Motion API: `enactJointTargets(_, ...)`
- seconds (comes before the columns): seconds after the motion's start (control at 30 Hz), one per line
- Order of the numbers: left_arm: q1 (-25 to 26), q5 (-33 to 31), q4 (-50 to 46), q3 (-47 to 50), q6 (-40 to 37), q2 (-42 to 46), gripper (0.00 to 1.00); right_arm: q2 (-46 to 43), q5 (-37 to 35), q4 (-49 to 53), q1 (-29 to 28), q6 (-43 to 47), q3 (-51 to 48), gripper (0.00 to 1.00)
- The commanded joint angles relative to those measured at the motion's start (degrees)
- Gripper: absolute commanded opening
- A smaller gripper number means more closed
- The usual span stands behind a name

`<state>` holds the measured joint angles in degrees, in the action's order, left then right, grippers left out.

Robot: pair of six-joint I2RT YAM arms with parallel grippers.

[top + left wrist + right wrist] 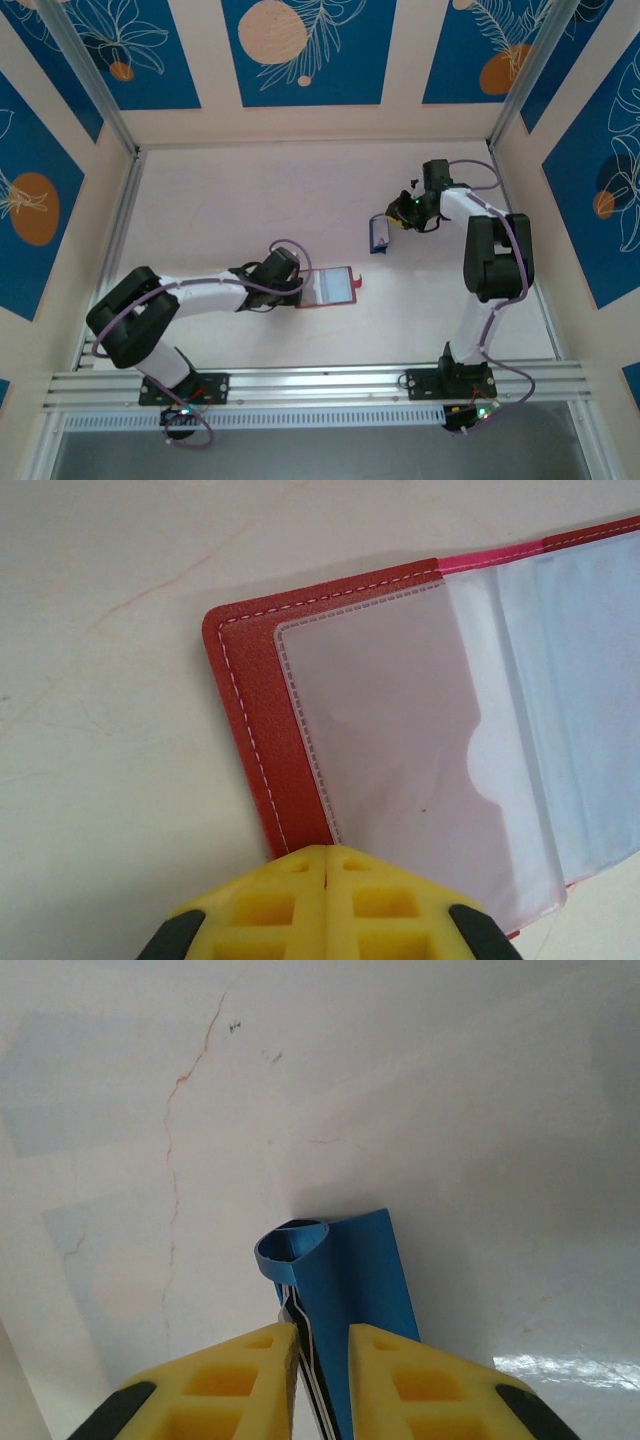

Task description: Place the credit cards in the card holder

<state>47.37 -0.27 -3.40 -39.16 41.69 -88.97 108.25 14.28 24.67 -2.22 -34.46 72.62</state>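
Top view first: the card holder lies open and flat on the pale table, a touch toward 6 o'clock from the middle, with its clear sleeves facing up. The left gripper comes in from 9 o'clock and sits right at the holder's left edge.

From the left wrist, the left gripper has its yellow fingers pressed tight together with no gap between them. Their tips sit over the red cover's edge, just where the clear sleeves begin. Nothing is pinched between them. The card holder shows white stitching along its border, and the sleeves fan away toward 2 o'clock.

Over on the other side, the right gripper is at about 2 o'clock from the card holder and well apart from it. A blue sleeve sits at its tips.

From the right wrist, the right gripper is nearly closed, leaving only a narrow slot, and it is still closing over the near end of the blue sleeve. The sleeve stands on edge above the table, and its far end is curled into a small loop. In the slot are thin pale and dark edges, the credit cards, lying against the blue sleeve. I cannot tell how many there are.
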Motion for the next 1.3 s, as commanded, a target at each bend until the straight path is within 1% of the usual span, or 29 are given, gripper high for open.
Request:
enactJointTargets(0.0, 1.62, 2.65, -1.47, 0.92, 0.78, -2.68, 0.00, 0.83, 1.71, 0.90, 0.24, 0.00, 1.60, 0.21)
enactJointTargets(0.2, 1.58, 2.40, -1.78, 0.56, 0.68, -2.54, 0.00, 1.47, 1.94, 0.91, -0.02, 0.18, 1.47, 0.18)
enactJointTargets(0.33, 1.65, 2.21, -1.80, 0.75, 0.71, -2.33, 0.00, 1.44, 2.06, 1.08, -0.06, 0.35, 1.36, 0.14)
enactJointTargets(0.4, 1.60, 2.21, -1.82, 0.81, 0.66, -2.31, 0.00, 1.02, 1.93, 1.13, -0.06, 0.31, 1.20, 0.11)
enactJointTargets(0.77, 1.58, 2.07, -1.36, 0.75, 1.07, -3.09, 0.00, -2.32, -0.66, 2.90, -0.23, 0.35, 0.42, 0.04)
enactJointTargets(0.97, 1.65, 2.38, -1.06, 0.46, 1.28, -3.97, 0.00, -4.26, -1.62, 3.76, -0.24, 0.32, 0.32, 0.01)
enactJointTargets(1.27, 1.58, 2.42, -1.08, 0.48, 1.55, -4.10, 0.00, -7.31, -4.06, 4.69, -0.22, 0.17, -0.41, 0.00)
